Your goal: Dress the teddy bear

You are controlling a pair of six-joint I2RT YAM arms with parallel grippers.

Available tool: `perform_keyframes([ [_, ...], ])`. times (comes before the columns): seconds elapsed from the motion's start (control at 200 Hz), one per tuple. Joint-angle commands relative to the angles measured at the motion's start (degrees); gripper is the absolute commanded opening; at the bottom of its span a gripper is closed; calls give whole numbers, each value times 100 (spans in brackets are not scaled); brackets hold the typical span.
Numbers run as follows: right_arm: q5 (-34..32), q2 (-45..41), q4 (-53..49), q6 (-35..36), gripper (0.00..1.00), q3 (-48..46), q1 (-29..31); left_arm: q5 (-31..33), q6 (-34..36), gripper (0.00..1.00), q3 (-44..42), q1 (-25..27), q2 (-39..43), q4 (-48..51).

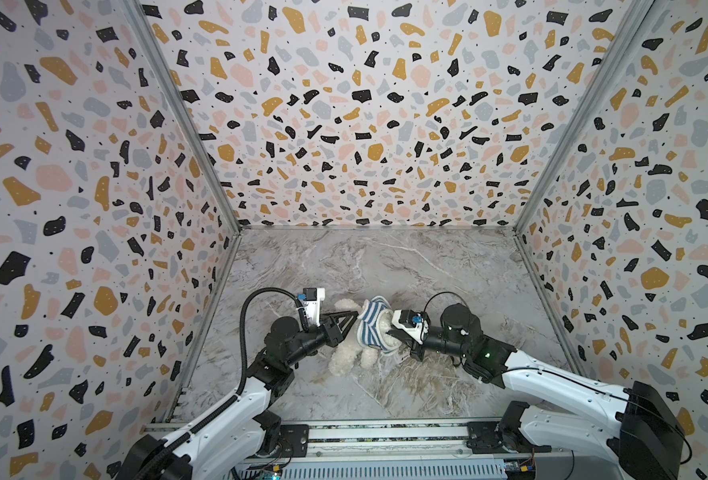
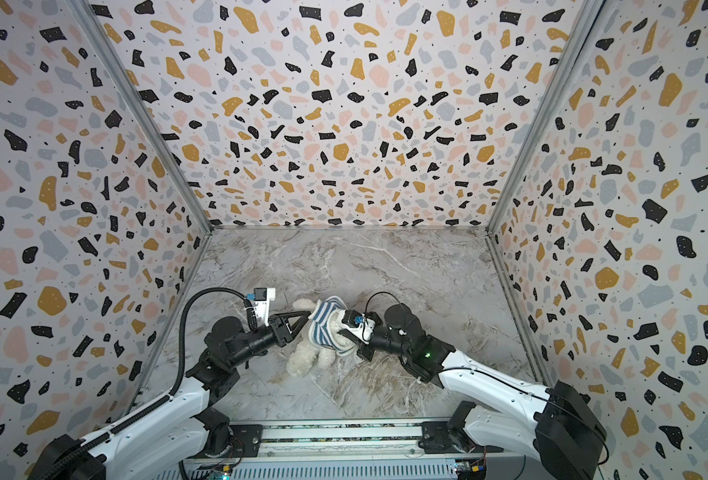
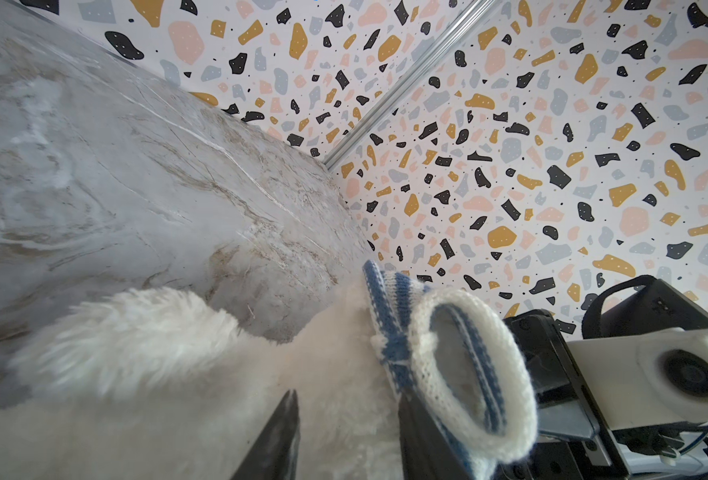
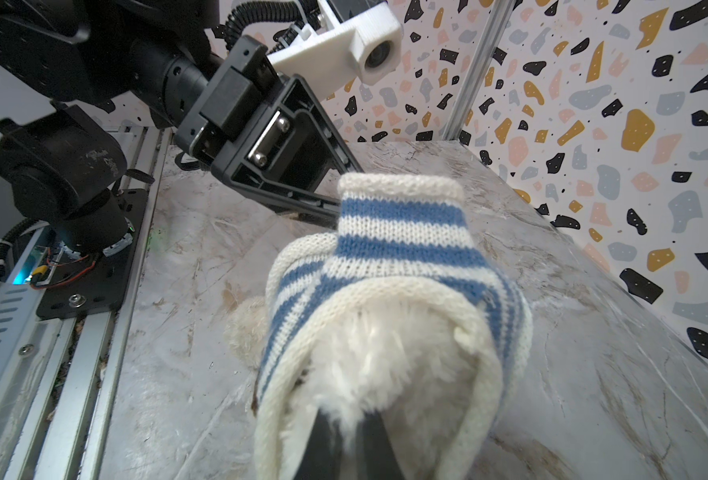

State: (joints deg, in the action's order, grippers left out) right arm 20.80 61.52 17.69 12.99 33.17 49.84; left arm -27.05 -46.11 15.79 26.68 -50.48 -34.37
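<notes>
Inside a three-sided booth, terrazzo-patterned walls speckled in black, mustard, pink and grey rise around a grey marble-look worktop. Two white-and-black robot arms reach in from a rail along the worktop's front edge, the left arm from the front left corner and the right arm from the front right corner. Their ends meet over a toy.

The toy is a fluffy white teddy bear. It lies in the front half of the worktop, about midway between the left and right edges, with its legs pointing toward the front edge. A blue-and-white striped knitted shirt covers its upper body, and one sleeve sticks up with its white cuff gaping.

The left pincer reaches the bear from the left at the shirt's edge. Its fingers stand apart with white fur between them, and one lies against the cuff. Whether they squeeze the bear I cannot tell.

The right pincer comes from the right, tucked under the shirt's white hem. Its two fingers are drawn together, pinching a tuft of the bear's fur.
</notes>
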Motion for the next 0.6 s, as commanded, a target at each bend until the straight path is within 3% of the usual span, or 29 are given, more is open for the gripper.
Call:
perform_keyframes([
  [0.0,80,-192,282,-25,0,-105,43,-99,18,41,-67,-39,84,-209],
  [0.435,255,-427,351,413,0,-341,60,-445,216,41,74,-29,196,-50],
  [0.596,13,-450,501,440,0,-377,49,-630,215,41,21,70,239,-98],
])
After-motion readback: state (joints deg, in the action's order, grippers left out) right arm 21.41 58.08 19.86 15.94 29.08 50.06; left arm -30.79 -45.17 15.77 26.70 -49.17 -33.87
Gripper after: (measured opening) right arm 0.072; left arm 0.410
